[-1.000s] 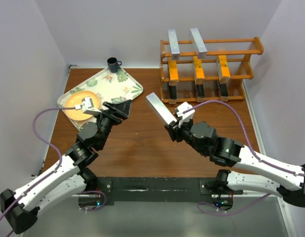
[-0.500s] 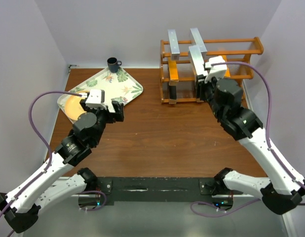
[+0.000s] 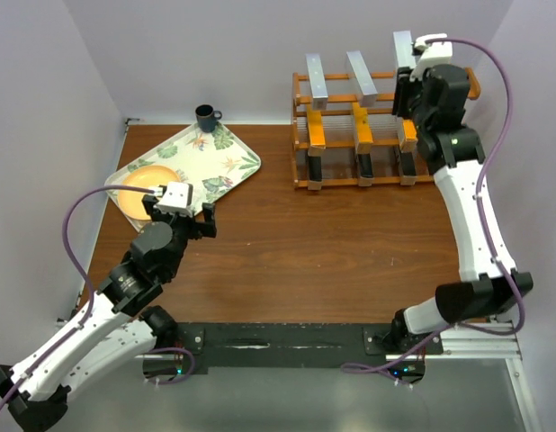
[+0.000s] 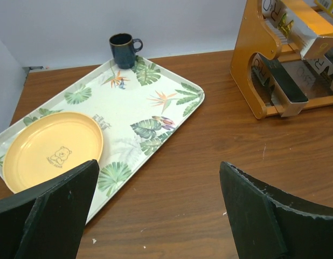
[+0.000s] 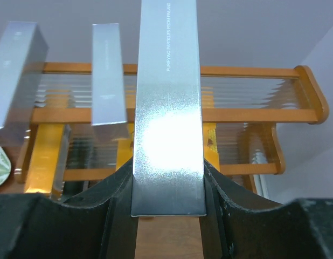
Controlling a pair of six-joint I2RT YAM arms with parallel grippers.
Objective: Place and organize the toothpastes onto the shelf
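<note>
One brown wooden table (image 3: 287,243) under everything, closed in by pale walls. Two white-and-black arms bolted at its near edge: the right arm (image 3: 471,225) stretched far up toward the back right corner, the left arm (image 3: 89,324) bent low over the table's left half. Against the far wall at right, the orange-brown shelf (image 3: 299,112), three tiers of thin rails between solid side panels. Well apart to its left, a leaf-patterned tray (image 3: 233,162) set at an angle, a yellow plate (image 3: 139,184) lying in its near-left end. Nine toothpastes (image 3: 363,126) in all, sorted by colour. Eight already on the shelf: a first silver-grey box (image 3: 315,76) and a second silver-grey box (image 3: 361,76) sloping across the top tier at left and middle, three orange-yellow boxes (image 3: 316,130) on the middle tier, three black boxes (image 3: 314,166) on the bottom tier, the rightmost of each partly hidden behind the right arm. The ninth box (image 5: 166,108), silver-grey too, pinched near its lower end between the closed-in fingers of the right gripper (image 5: 167,178), raised over the free right-hand place on the top tier, parallel to its two neighbours; touching the rail or not, impossible to tell. Left gripper (image 4: 155,216) spread wide with nothing between its fingers, hanging above bare wood near the tray's near edge. Smallest, a dark blue mug (image 3: 206,117), upright in the tray's far corner.
</note>
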